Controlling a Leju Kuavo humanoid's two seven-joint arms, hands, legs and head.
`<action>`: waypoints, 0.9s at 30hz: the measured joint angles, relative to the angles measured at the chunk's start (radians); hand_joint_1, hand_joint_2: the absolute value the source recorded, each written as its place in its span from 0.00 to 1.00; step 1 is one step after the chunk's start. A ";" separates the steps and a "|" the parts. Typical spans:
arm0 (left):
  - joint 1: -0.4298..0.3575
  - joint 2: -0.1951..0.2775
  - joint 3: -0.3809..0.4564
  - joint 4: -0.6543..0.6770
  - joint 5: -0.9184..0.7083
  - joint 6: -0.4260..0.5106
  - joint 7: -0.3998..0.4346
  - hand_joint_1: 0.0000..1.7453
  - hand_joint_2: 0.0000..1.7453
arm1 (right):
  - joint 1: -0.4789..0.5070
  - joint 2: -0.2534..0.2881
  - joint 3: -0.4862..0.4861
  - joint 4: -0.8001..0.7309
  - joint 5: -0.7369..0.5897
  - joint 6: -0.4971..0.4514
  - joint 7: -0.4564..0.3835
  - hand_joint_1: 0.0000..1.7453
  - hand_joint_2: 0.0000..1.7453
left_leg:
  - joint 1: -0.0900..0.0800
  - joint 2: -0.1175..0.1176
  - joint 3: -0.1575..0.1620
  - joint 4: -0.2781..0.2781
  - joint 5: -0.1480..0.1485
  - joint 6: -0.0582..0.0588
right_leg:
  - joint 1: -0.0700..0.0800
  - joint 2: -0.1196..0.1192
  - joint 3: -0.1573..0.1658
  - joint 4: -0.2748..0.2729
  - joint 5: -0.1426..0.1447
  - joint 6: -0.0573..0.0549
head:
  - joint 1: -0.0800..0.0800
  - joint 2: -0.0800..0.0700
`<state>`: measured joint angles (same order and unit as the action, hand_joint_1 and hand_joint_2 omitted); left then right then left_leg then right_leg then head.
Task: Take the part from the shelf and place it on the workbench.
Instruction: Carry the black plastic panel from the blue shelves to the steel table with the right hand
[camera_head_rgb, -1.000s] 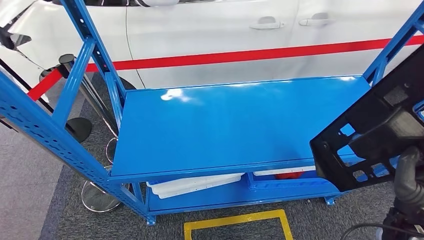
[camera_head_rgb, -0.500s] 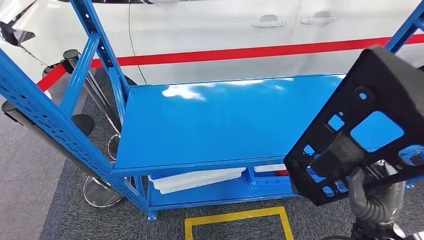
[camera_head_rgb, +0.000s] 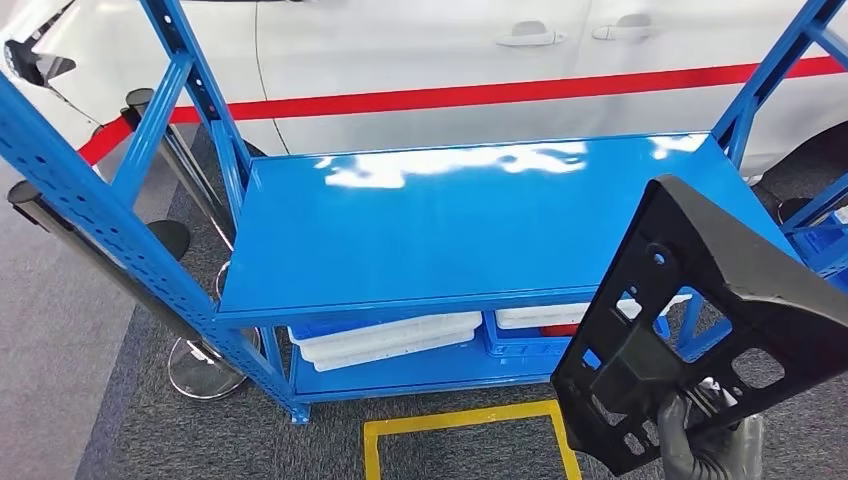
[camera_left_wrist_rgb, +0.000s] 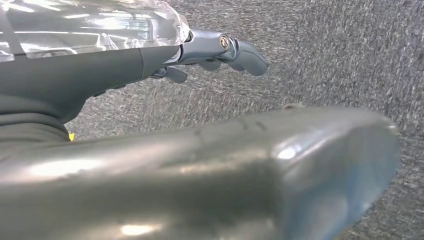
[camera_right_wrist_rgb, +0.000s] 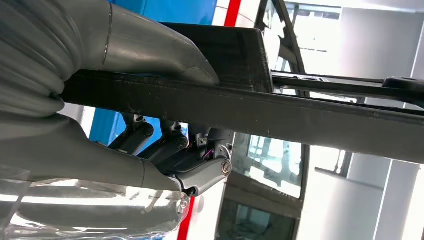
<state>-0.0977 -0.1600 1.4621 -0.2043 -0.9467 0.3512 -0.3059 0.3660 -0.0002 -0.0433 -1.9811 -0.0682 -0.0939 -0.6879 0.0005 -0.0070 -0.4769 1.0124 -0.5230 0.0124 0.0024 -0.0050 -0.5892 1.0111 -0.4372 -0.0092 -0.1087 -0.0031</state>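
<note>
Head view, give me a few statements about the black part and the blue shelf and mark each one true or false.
1. The right robot hand holds the black part. True.
2. The part lies flat on the blue shelf. False: it is lifted in front of the shelf, tilted.
3. White trays sit on the lower level. True.
4. A yellow line marks the floor in front of the shelf. True.
5. The car behind the shelf has a green stripe. False: the stripe is red.
6. The left robot hand grips a tray. False: it holds nothing, above the carpet.
</note>
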 joint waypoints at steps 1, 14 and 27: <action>0.000 0.007 0.003 0.000 0.004 -0.006 0.002 0.00 0.00 | 0.006 0.001 0.000 0.000 -0.014 0.011 -0.002 1.00 1.00 | -0.003 0.000 0.005 -0.014 -0.001 0.001 | -0.001 0.002 -0.002 0.001 0.005 0.006 | 0.000 0.000; -0.001 0.111 0.035 -0.001 0.052 -0.068 0.053 0.00 0.00 | 0.025 0.027 0.001 0.036 -0.059 0.136 -0.006 1.00 1.00 | 0.004 0.100 -0.088 0.000 0.067 0.009 | -0.023 -0.052 0.067 0.051 -0.080 0.047 | 0.001 0.000; 0.011 0.201 0.060 -0.002 0.066 -0.051 0.136 0.00 0.00 | -0.017 0.127 0.007 0.149 -0.081 0.250 -0.006 1.00 1.00 | 0.005 0.004 -0.101 0.197 -0.075 -0.015 | 0.008 0.061 -0.015 -0.003 0.013 -0.031 | 0.000 0.000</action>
<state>-0.0871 0.0413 1.5217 -0.2066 -0.8806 0.2999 -0.1697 0.3485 0.1266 -0.0359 -1.8325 -0.1490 0.1558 -0.6935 0.0058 -0.0025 -0.5780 1.2092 -0.5977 -0.0021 0.0100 0.0556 -0.6040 1.0076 -0.4242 -0.0400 -0.1087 -0.0031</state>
